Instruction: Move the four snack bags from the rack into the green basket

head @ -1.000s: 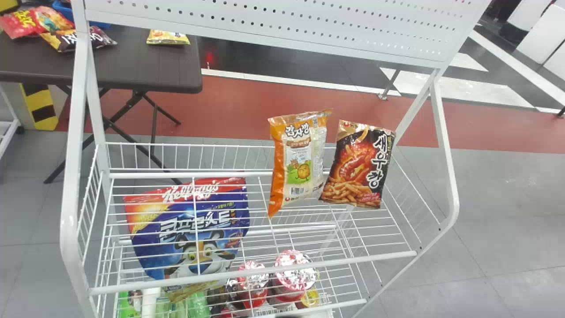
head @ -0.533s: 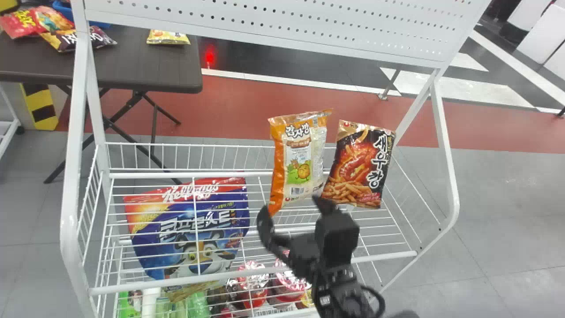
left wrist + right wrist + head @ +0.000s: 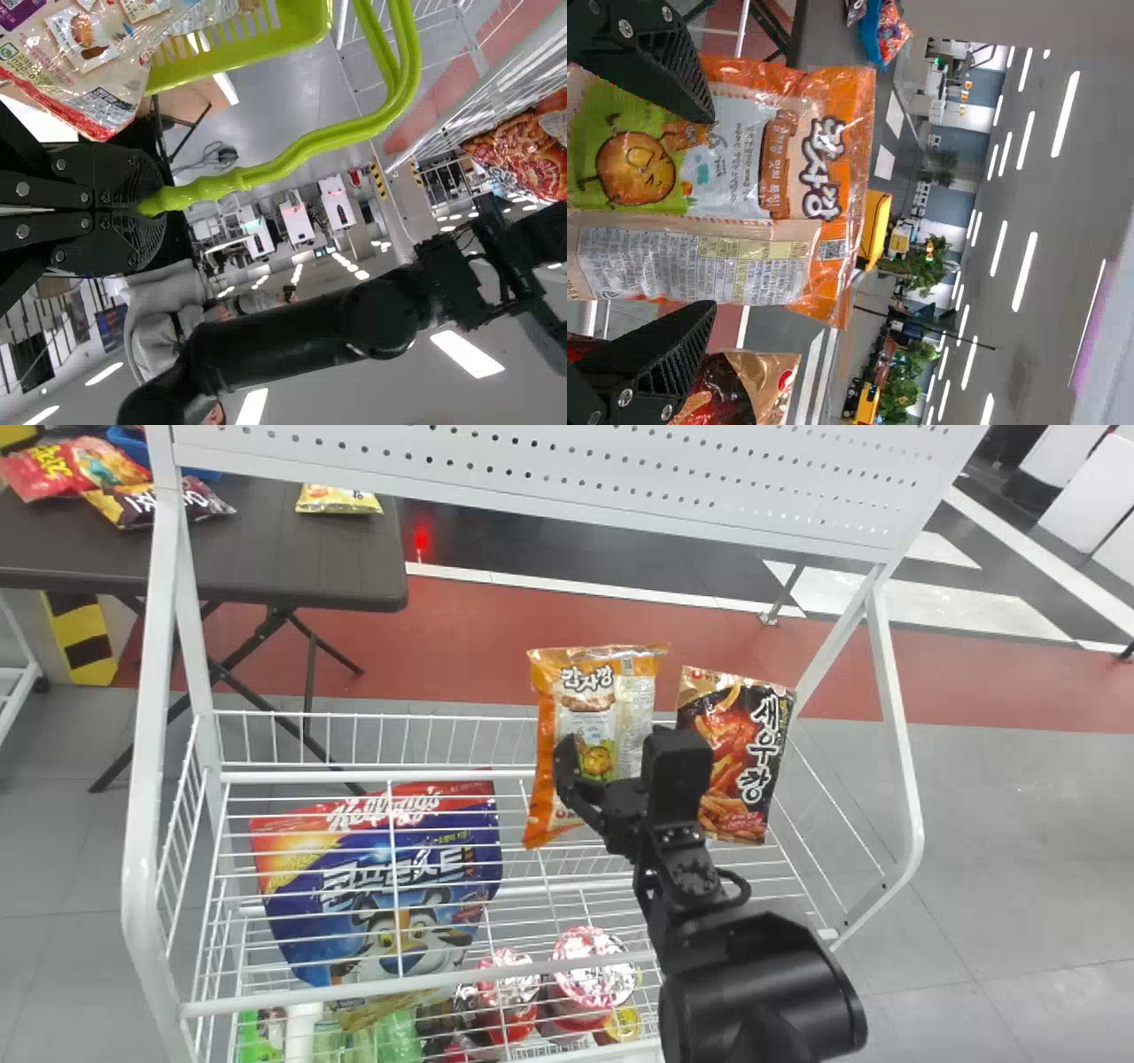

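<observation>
Right gripper (image 3: 620,755) gaped wide astride orange bag (image 3: 589,708), gripping nothing. Black bag (image 3: 751,762) (partly behind the arm) leaned right of orange bag. Left gripper (image 3: 152,211) pinched green basket's handle (image 3: 319,142).

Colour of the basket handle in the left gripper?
Bright lime green handle, clearest in the left wrist view.

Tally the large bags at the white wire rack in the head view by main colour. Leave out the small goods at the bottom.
Orange bag: 1
Black bag: 1
Blue bag with a red top: 1
Total: 3
</observation>
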Tool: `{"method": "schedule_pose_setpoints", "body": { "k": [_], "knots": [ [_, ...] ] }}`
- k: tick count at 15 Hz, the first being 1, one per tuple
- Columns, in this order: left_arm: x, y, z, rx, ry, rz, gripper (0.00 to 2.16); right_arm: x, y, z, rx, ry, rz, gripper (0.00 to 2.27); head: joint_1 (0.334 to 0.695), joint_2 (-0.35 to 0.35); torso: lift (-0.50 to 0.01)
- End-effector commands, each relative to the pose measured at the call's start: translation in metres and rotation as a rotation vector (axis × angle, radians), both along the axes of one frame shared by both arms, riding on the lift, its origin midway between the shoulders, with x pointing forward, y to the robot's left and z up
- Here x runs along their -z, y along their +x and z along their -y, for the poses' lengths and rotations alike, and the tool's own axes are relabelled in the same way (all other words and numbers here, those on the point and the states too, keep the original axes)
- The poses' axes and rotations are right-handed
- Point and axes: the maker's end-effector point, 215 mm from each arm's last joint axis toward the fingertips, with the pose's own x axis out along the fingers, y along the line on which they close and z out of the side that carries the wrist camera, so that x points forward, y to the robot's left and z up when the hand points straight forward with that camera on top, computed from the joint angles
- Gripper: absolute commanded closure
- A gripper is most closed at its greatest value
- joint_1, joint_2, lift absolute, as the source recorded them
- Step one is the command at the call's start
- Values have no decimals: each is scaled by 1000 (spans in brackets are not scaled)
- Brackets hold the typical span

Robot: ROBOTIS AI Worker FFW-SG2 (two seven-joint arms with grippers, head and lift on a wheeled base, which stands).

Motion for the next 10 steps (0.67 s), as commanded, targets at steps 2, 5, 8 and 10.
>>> {"method": "schedule_pose_setpoints", "body": {
  "k": [2,5,8,10],
  "knots": [
    [1,1,-1,-1,0,-1,1875,27,9,11,-7,17,-75,1308,695,-350,0],
    [1,2,1,-1,2,-2,1875,44,3,10,-57,67,-144,2054,695,-350,0],
    [1,2,1,0,4,-2,1875,24,-14,0,-85,87,-85,2128,695,-350,0],
    [1,1,1,1,3,-2,1875,8,-28,-11,-111,92,-60,2128,695,-350,0]
  ]
}}
